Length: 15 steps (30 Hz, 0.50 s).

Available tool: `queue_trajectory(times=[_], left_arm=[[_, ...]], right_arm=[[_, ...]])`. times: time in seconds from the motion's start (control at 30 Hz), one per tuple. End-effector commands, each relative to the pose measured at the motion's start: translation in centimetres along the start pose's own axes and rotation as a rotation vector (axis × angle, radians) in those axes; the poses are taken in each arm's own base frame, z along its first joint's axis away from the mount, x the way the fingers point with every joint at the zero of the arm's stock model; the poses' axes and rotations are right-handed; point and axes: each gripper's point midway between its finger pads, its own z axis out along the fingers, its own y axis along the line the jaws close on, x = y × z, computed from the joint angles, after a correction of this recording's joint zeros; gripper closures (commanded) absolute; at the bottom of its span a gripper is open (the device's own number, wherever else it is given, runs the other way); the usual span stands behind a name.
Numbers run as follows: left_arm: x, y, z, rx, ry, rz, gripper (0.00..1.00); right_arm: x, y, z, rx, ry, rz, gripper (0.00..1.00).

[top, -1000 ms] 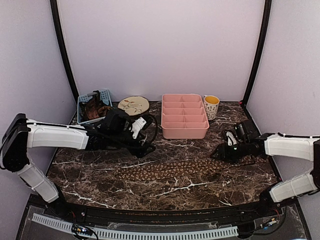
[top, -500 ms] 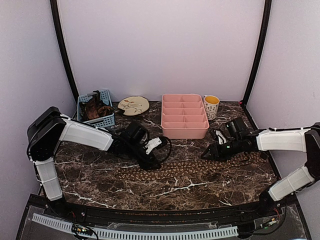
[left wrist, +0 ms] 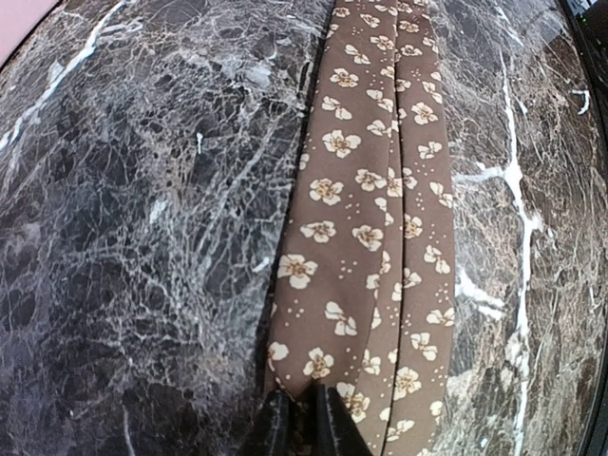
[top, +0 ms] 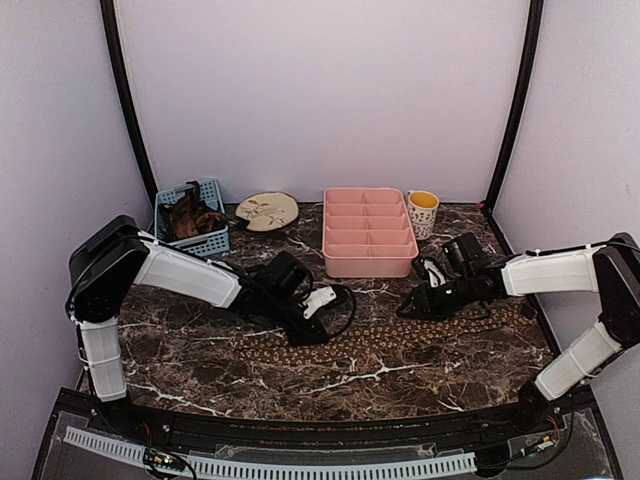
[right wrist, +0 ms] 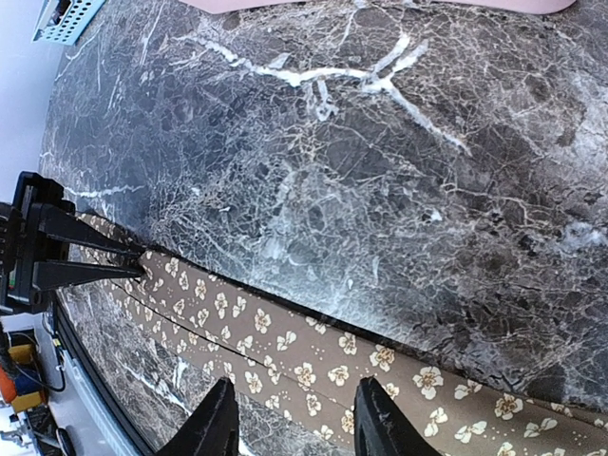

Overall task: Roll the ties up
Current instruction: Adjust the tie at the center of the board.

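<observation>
A brown tie point(top: 400, 335) with tan flowers lies flat across the middle of the marble table point(top: 200, 380), running left to right. My left gripper point(top: 308, 335) is down on the tie's left part. In the left wrist view its fingertips point(left wrist: 275, 427) stand almost together, with a fold of the tie point(left wrist: 361, 190) pinched between them. My right gripper point(top: 408, 310) hovers over the tie's right half. In the right wrist view it point(right wrist: 294, 423) is open, its fingers straddling the tie point(right wrist: 313, 361) without touching it. The left gripper point(right wrist: 38, 256) shows at that view's left edge.
Along the back stand a blue basket point(top: 190, 212) holding dark fabric, a round plate point(top: 267, 210), a pink divided tray point(top: 369, 232) and a mug point(top: 423, 212). A black cable point(top: 345, 300) loops behind the left gripper.
My left arm swung right and down from near the basket onto the tie, and its jaws closed on the fabric. My right gripper slid left along the tie and narrowed a little.
</observation>
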Motion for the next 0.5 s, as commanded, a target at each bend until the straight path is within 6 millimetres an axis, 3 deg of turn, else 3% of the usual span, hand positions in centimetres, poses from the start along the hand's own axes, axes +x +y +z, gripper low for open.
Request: queue_trajectory(times=[0.0,0.17,0.23,0.3,0.33,0.47], left_arm=[[-2.8,-1.7,-3.2,0.011,-0.073,0.05,0.91],[-3.2,-3.5,-4.7,0.033,-0.091,0.085,0.96],[-2.8,-3.3,-4.8,0.016,-0.091,0.079,0.95],[-2.2,-2.6,-4.3,-0.023,-0.076,0.066,0.71],[-2.0,-2.2,-4.1,-0.042,-0.069,0.063,0.66],[-2.0,-1.0,-3.3,-0.092,-0.062,0.061,0.55]], right_arm=[[-0.6,0.3,-0.2,0.001,-0.026,-0.03,0.6],[-0.2,0.3,-0.4,0.001,-0.027,-0.028,0.6],[-0.2,0.3,-0.4,-0.002,-0.028,-0.027,0.61],[-0.1,0.4,-0.4,-0.012,-0.032,-0.022,0.61],[-0.2,0.5,-0.4,-0.015,-0.033,-0.021,0.61],[-0.1,0.5,-0.4,-0.021,-0.033,-0.017,0.61]])
